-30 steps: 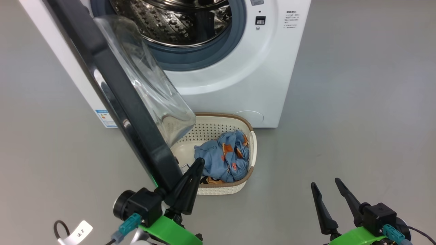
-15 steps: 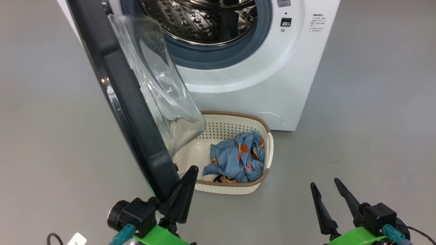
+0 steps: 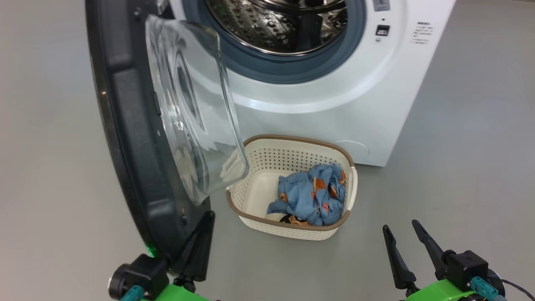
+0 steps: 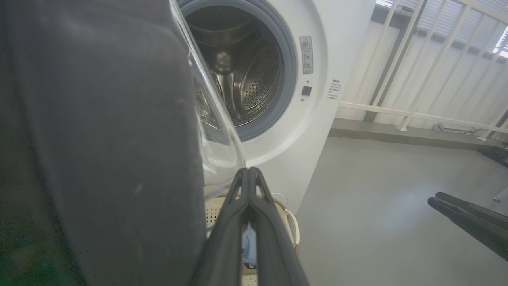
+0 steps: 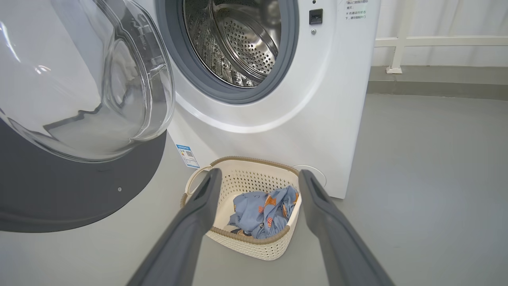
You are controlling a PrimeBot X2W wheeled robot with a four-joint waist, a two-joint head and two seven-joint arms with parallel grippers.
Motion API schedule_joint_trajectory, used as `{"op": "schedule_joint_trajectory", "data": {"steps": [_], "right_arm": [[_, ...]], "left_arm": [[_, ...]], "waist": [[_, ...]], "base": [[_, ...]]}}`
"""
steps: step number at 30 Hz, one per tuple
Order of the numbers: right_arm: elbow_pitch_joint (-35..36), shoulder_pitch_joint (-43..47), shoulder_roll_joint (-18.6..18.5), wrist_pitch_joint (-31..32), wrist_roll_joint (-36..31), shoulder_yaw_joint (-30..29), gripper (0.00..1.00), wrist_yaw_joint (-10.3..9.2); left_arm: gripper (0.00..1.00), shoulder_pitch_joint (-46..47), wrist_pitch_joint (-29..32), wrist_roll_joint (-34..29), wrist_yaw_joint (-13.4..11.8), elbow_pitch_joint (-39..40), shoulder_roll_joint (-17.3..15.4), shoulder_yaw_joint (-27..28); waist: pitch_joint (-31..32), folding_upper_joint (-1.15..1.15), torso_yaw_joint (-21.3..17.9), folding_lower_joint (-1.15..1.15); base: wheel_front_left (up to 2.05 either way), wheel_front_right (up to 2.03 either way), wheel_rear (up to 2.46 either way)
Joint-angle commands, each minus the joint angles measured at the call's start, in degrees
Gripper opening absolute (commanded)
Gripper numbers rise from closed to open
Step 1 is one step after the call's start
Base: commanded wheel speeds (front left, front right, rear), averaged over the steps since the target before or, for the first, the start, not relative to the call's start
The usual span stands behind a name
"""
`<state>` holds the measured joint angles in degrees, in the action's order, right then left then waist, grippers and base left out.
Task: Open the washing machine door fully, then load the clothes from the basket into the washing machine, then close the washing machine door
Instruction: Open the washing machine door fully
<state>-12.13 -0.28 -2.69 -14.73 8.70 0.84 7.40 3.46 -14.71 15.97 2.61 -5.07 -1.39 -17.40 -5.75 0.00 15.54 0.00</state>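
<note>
Nearest the robot, the left gripper [image 3: 207, 219] had its two dark fingers pressed together with nothing between them, laid against the inner side of the lower rim of the washing machine door [image 3: 125, 125]. The right gripper [image 3: 399, 225] hung idle over the bare floor [image 3: 459, 167] at the near right, its fingers apart and empty. Over the last second the head had turned, so the whole scene sat further right in its view, and that shift was not a move of the things. Even so, the door stood at a wider angle to the front of the washing machine [image 3: 334, 108] than a second before. More of its black inner face and its bulging glass bowl were turned toward the camera, and the left gripper had kept to the same spot on the rim. The push therefore seemed to be working. The door looked well open but perhaps not yet at its stop, so the first step was likely near its end. Just beyond the door's lower edge, the basket [image 3: 292, 139] stood on the floor at the foot of the machine's front. The clothes [image 3: 311, 196] lay bunched in its right half, untouched. Farthest off, the steel drum [image 3: 288, 25] gaped empty, so loading had not yet begun.
</note>
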Motion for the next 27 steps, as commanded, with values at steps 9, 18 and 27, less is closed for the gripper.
{"op": "schedule_joint_trajectory", "data": {"steps": [9,18,27], "right_arm": [[1.12,-0.14,-0.19,-0.27,-0.18,1.53,1.00,0.09],[0.89,-0.33,-0.19,-0.27,-0.63,2.07,1.00,0.09],[0.59,-0.88,-0.19,-0.27,-1.28,1.97,1.00,0.09]], "left_arm": [[0.00,-1.30,-0.29,0.43,-3.34,1.29,-1.49,8.63],[0.00,-0.43,-0.29,0.50,-2.84,-0.52,-1.49,17.54],[0.00,4.32,-0.29,0.79,-2.24,-6.61,-2.38,28.11]], "waist": [[0.61,0.00,5.00,0.00],[0.56,0.00,4.24,0.00],[-0.62,0.00,1.28,0.00]], "base": [[0.00,0.00,0.00],[0.00,0.00,0.00],[0.00,0.00,0.00]]}}
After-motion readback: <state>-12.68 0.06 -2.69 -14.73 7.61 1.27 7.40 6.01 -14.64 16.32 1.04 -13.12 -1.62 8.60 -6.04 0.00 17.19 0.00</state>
